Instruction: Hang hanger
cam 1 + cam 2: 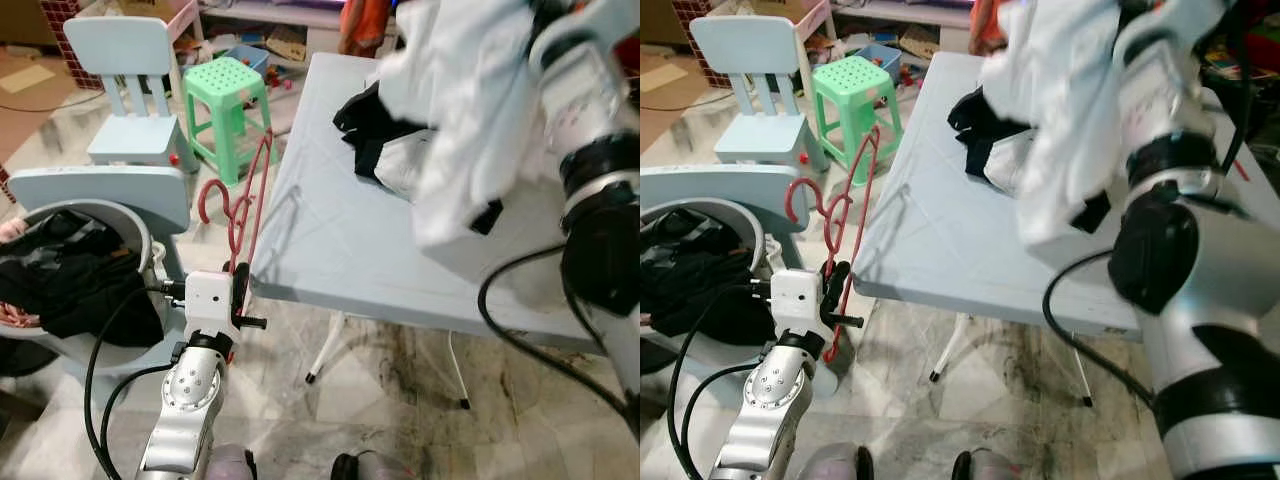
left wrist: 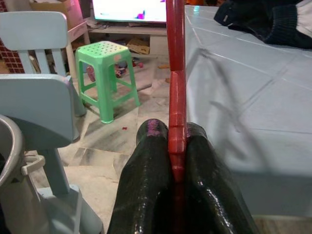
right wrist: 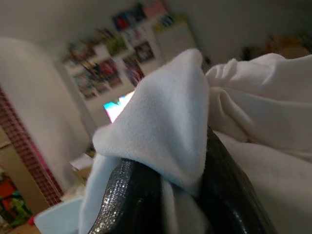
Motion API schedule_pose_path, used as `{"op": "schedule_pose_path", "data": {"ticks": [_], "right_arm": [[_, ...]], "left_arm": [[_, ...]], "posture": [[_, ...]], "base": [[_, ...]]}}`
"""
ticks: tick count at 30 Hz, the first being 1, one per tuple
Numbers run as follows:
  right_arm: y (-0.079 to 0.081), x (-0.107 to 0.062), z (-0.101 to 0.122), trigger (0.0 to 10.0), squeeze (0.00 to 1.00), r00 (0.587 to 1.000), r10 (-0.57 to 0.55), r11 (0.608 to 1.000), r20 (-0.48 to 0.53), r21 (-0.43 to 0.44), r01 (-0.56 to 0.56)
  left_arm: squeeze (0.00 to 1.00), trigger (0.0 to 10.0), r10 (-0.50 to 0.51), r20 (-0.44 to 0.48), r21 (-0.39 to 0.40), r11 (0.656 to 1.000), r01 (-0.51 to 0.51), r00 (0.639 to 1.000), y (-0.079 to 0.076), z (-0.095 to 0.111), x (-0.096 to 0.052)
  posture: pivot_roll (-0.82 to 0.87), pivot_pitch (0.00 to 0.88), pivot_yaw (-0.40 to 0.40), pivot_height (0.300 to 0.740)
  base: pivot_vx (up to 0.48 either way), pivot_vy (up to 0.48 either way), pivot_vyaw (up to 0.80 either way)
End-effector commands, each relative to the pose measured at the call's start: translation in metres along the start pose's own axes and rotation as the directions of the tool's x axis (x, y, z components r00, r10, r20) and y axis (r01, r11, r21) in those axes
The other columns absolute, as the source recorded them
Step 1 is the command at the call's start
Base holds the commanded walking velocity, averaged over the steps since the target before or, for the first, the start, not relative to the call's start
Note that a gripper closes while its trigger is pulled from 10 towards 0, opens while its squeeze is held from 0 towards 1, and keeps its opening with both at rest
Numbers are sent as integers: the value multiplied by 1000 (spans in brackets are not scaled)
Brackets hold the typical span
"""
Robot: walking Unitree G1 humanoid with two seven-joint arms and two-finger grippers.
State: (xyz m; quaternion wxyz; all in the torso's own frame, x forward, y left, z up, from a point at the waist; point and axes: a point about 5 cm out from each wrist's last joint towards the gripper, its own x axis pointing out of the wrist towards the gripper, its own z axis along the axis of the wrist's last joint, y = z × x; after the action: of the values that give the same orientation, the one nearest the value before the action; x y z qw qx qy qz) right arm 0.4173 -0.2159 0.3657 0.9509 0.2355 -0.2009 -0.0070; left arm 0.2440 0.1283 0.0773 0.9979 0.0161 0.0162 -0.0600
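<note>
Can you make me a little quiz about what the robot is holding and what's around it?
1. True or false: the left gripper is shut on the red hanger.
2. What does the right gripper hold: A a black sock, B a white garment, C a cup?
3. Fill in: the green stool stands beside the pale blue ____.

Key: 1 true; 2 B; 3 chair.

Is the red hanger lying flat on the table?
No, the left gripper holds the red hanger upright beside the table edge.
</note>
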Motion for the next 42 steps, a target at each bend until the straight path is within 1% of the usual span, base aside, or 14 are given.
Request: {"op": "schedule_pose_path", "data": {"ticks": [1, 2, 3, 4, 6, 7, 8, 13, 16, 21, 26, 30, 36, 42], "right_arm": [[2, 1, 9, 0, 0, 999, 20, 1000, 46, -18, -19], [2, 1, 9, 0, 0, 999, 20, 1000, 46, -18, -19], [-7, -4, -12, 5922, 0, 999, -11, 989, -39, -145, 5], [-23, -13, -39, 10000, 0, 988, -65, 958, -138, -285, 23], [-29, -17, -47, 10000, 0, 982, -83, 948, -167, -317, 27], [-60, -34, -72, 10000, 1000, 945, -214, 887, -249, -454, 81], [-60, -34, -72, 10000, 1000, 945, -214, 887, -249, -454, 81], [-117, -68, -92, 10000, 1000, 862, -394, 801, -318, -579, 152], [-131, -79, -98, 10000, 1000, 845, -397, 810, -357, -570, 140], [-142, -89, -100, 10000, 1000, 870, -359, 828, -338, -546, 130], [-165, -107, -91, 10000, 1000, 896, -394, 841, -202, -473, 263], [-187, -136, -96, 10000, 1000, 894, -420, 839, -159, -444, 315], [-174, -182, -120, 10000, 1000, 953, -232, 843, -193, -529, 97], [-158, -203, -131, 10000, 1000, 965, -174, 833, -197, -553, 37]], "left_arm": [[0, 10000, -3, 13, 12, 1000, 3, 1000, -2, 2, 2], [0, 10000, -3, 13, 12, 1000, 3, 1000, -2, 2, 2], [0, 10000, -3, 13, 12, 1000, 3, 1000, -2, 2, 2], [0, 10000, -3, 13, 13, 1000, 3, 1000, -2, 2, 2], [0, 10000, -3, 14, 14, 1000, 3, 1000, -2, 2, 2], [0, 10000, -6, 13, 17, 1000, 6, 1000, -1, 2, 2], [0, 10000, -6, 13, 17, 1000, 6, 1000, -1, 2, 2], [0, 10000, -29, -4, 27, 999, 29, 1000, 0, -1, 1], [0, 10000, -47, -16, 30, 998, 48, 999, -1, -2, 1], [0, 10000, -59, -19, 36, 998, 60, 998, -2, -2, 1], [0, 10000, -56, -28, 41, 998, 57, 998, 3, -3, -1], [0, 10000, -60, -34, 50, 997, 62, 998, 6, -4, -1], [0, 10000, -45, -19, 86, 995, 46, 999, 12, 1, 5], [0, 10000, -40, -10, 99, 994, 41, 999, 11, 4, 7]], "posture": [[71, 0, -112, 740], [71, 0, -112, 740], [73, 0, -110, 740], [75, 0, -108, 740], [75, 0, -108, 740], [76, 0, -101, 740], [76, 0, -101, 740], [69, 0, -82, 740], [61, 0, -70, 740], [57, 0, -62, 740], [54, 0, -45, 740], [39, 0, -17, 740], [21, 0, -4, 740], [18, 0, -1, 740]], "base": [[0, 0, 0], [0, 0, 0], [0, 0, 0], [0, 0, 0], [0, 0, 0], [0, 0, 0], [0, 0, 0], [0, 0, 0], [0, 0, 0], [0, 0, 0], [0, 0, 0], [0, 0, 0], [0, 0, 0], [0, 0, 0]]}}
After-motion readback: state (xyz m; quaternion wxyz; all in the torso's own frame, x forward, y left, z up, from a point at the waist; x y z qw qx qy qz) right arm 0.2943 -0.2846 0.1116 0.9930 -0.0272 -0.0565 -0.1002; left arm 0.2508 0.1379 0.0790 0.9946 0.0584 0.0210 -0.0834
